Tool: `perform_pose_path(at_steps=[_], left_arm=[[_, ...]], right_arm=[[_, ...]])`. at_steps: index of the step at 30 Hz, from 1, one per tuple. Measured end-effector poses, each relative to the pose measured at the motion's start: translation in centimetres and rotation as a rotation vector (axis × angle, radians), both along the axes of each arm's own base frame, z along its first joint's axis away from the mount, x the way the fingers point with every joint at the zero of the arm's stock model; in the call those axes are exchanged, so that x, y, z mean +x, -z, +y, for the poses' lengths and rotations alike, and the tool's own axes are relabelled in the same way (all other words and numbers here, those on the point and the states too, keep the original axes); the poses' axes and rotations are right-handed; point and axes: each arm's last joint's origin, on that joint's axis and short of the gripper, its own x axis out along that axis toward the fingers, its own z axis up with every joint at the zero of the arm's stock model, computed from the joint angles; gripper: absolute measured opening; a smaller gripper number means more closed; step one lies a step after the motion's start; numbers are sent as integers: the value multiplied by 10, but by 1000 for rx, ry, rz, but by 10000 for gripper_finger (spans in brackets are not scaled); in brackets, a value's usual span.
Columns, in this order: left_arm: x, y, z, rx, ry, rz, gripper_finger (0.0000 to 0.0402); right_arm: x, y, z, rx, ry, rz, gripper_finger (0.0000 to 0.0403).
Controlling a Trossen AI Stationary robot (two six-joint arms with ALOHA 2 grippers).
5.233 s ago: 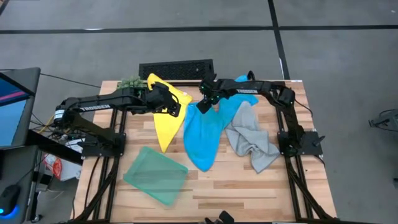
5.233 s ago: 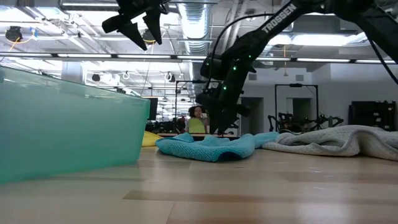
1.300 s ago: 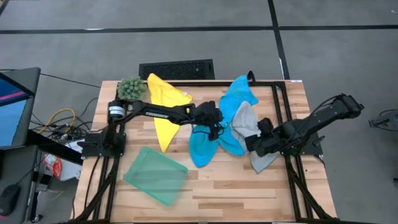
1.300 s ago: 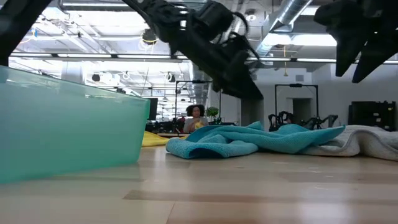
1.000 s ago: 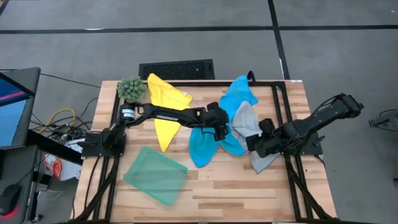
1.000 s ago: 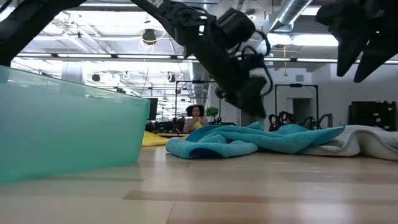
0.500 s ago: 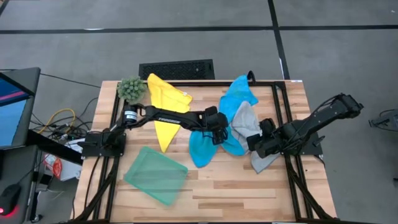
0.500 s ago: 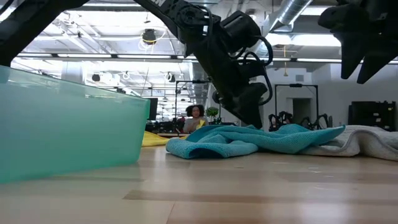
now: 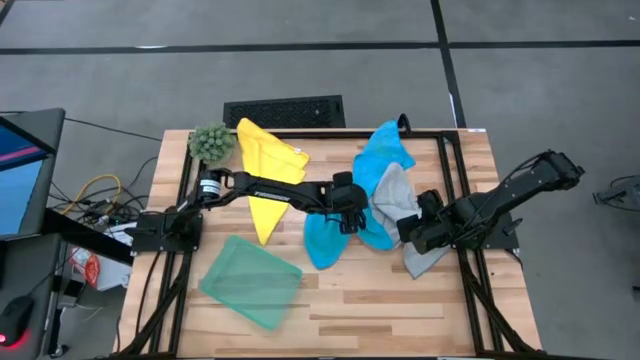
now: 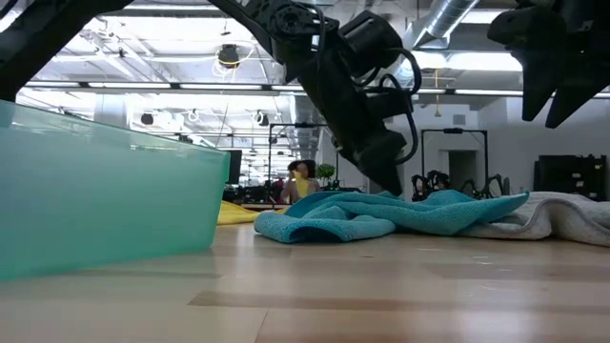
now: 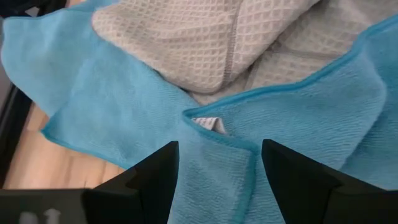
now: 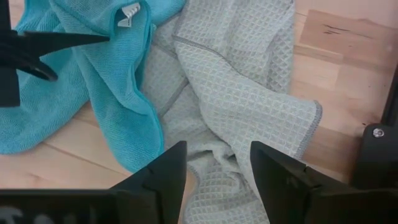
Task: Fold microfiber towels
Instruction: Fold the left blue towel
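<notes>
my left gripper is spread wide over the blue towel, right gripper also spread above the grey towel

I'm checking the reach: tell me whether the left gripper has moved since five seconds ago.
Yes. In the high view the left gripper has moved from beside the yellow towel toward the table's middle, and is now over the blue towel.

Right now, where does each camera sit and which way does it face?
High: overhead, facing down; both arms, left end effector over the blue towel.
Low: table height, facing the room; arms above.
Left wrist: faces blue and grey towels past its open fingers.
Right wrist: right end effector open over the grey towel.
Shared: both wrist views show the blue towel's white tag.
</notes>
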Motion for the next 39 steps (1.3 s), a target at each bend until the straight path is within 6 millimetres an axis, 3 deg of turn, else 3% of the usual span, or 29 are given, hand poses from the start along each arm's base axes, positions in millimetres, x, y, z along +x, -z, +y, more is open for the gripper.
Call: perform_pose_path(at_steps=[9, 16, 19, 25, 32, 39], left_arm=[[0, 0, 0, 20, 23, 3, 224], [-5, 12, 1, 61, 46, 118, 224], [-10, 10, 5, 47, 35, 161, 224], [-17, -19, 22, 52, 29, 111, 224], [-25, -15, 42, -111, 39, 147, 224], [-24, -16, 50, -145, 44, 111, 224]], right_arm=[[0, 0, 0, 0, 0, 0, 198], [0, 0, 0, 0, 0, 0, 198], [0, 0, 0, 0, 0, 0, 198], [0, 0, 0, -10, -2, -3, 198], [0, 0, 0, -17, -8, -2, 198], [-1, 0, -1, -22, -9, 8, 198]])
